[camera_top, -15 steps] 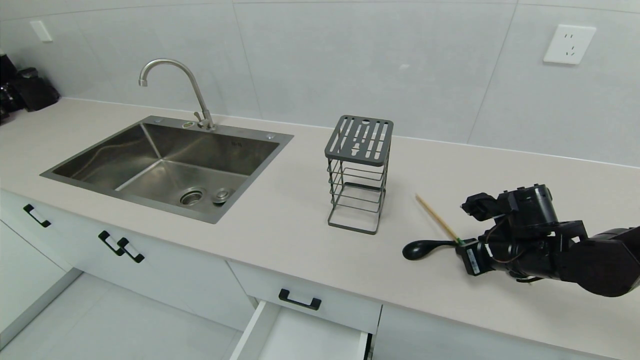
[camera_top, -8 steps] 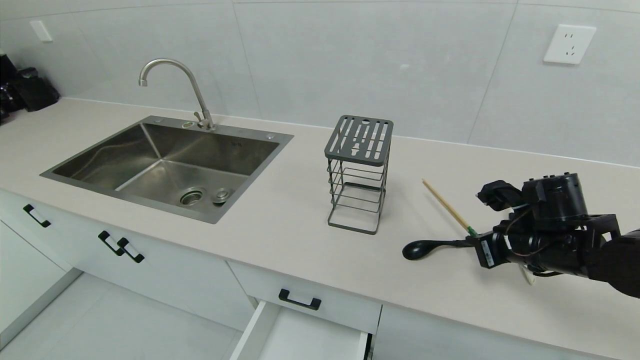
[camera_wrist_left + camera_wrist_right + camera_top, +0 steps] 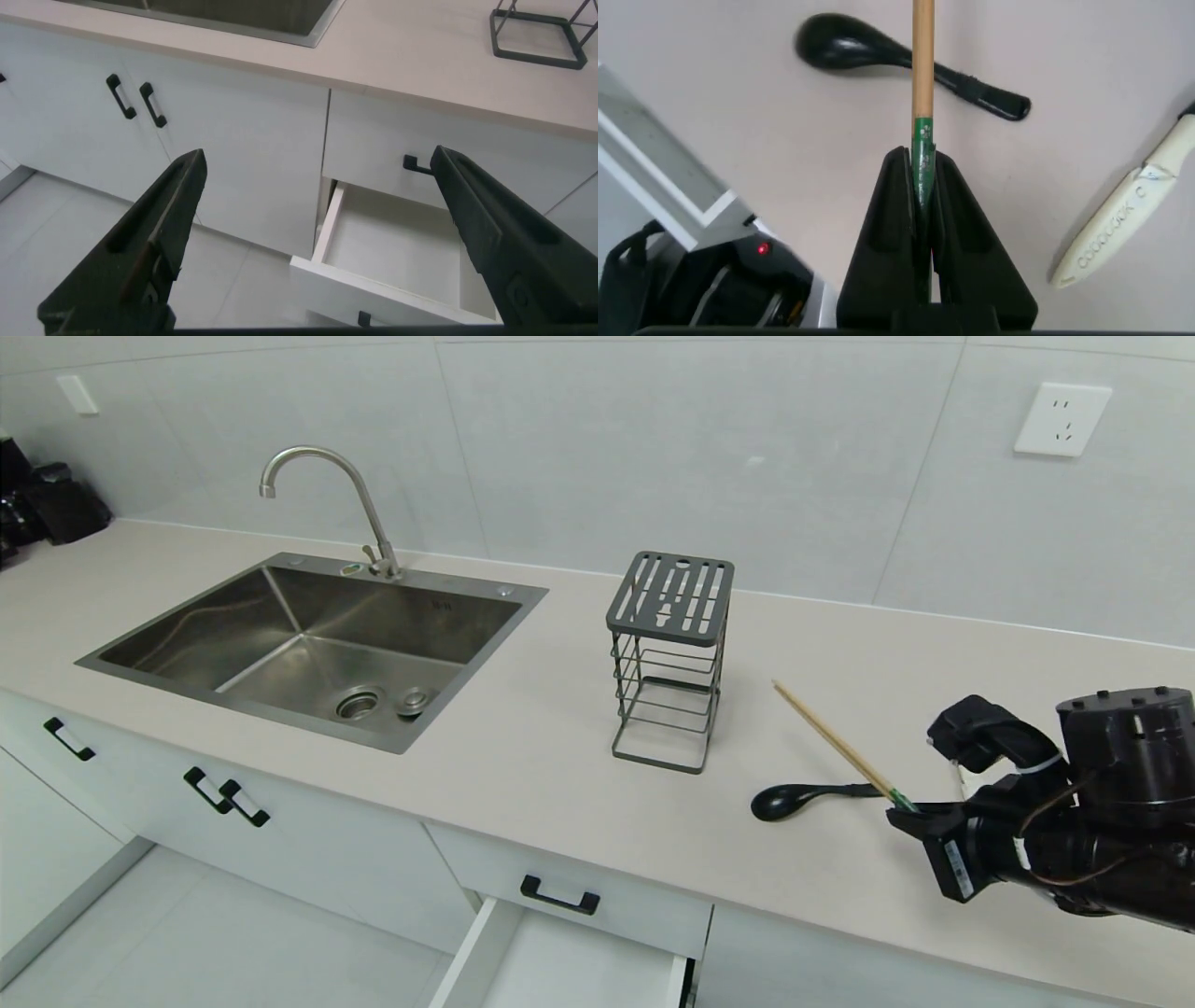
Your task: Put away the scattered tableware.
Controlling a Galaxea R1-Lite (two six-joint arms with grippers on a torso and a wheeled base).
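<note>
1. The right hand (image 3: 904, 805) sits at the lower right of the head view, low over the bench (image 3: 523, 747). Its fingers are pressed together on the green-banded ends of a pair of wooden chopsticks (image 3: 834, 737).
2. From that grip the chopsticks slant up and to the left in the head view, and their free tips are in the air, pointing toward the rack (image 3: 670, 663).
3. In the right wrist view the chopsticks run straight out of the right hand (image 3: 922, 173) and pass over the handle of a black spoon (image 3: 850, 47).
4. The black spoon (image 3: 789, 800) lies flat on the bench just left of the right hand, with its bowl to the left and its handle toward the hand.
5. A knife (image 3: 1130, 219) with a pale handle lies on the bench near the spoon's handle end, apart from it.
6. The wire rack stands upright at the centre of the head view with a slotted plate on top.
7. The sink (image 3: 280, 616) and faucet (image 3: 327, 485) are at the left.
8. The left hand (image 3: 316, 159) has its fingers spread wide apart and holds nothing. Beyond it are the cabinet fronts and an open drawer (image 3: 392, 243).
</note>
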